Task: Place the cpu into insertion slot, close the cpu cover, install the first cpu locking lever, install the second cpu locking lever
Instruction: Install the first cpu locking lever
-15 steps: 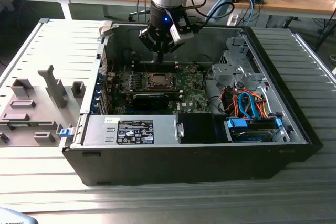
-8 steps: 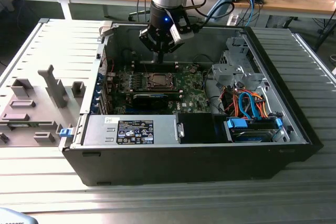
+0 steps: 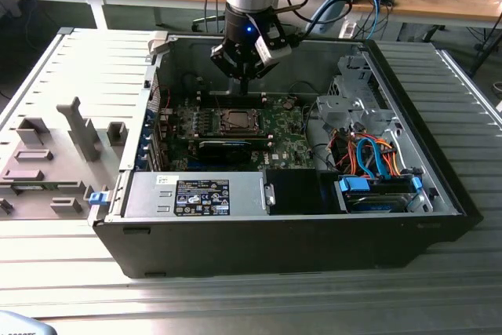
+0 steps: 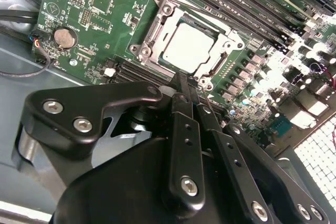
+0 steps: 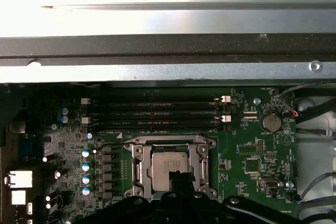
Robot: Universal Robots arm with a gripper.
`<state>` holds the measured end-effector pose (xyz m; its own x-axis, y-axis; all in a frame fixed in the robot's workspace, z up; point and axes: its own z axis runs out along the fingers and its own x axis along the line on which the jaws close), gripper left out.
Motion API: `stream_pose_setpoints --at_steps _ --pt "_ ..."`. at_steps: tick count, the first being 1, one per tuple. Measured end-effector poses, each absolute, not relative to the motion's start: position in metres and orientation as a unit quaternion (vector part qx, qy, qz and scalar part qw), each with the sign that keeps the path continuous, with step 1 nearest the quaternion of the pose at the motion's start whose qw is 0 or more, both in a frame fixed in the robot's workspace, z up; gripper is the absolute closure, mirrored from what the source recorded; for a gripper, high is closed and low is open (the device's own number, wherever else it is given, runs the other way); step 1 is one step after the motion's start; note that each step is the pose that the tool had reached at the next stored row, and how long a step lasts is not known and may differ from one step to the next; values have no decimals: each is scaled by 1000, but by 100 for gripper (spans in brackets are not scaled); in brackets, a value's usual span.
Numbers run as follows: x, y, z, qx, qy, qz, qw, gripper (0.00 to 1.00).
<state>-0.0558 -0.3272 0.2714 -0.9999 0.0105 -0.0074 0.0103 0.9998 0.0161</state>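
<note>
The cpu (image 4: pixel 189 45) lies flat in the insertion slot (image 4: pixel 137 50) on the green board, its silver top showing. The cpu cover (image 4: pixel 155 31) lies down around it as a silver frame. My gripper (image 4: pixel 181 80) hangs just above the socket's edge, its two black fingers pressed together and nothing visible between them. In the first wrist view the cpu (image 5: pixel 167 163) sits inside the cover (image 5: pixel 137 167), with my gripper (image 5: pixel 176 177) over its near side. In the exterior view the gripper (image 3: pixel 245 86) stands over the cpu (image 3: pixel 235 121) inside the open computer case.
Long black memory slots (image 5: pixel 152 114) run beside the socket. A coin battery (image 4: pixel 64 37) sits on the board. The case wall (image 5: pixel 157 51) rises behind. A power supply (image 3: pixel 196 194) and a drive cage with orange and blue cables (image 3: pixel 369 154) flank the board.
</note>
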Motion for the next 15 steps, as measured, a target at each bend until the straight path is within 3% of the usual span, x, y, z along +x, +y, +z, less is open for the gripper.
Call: stream_pose_setpoints --at_steps 15 --pt "-59 -327 275 5 1000 8 4 89"
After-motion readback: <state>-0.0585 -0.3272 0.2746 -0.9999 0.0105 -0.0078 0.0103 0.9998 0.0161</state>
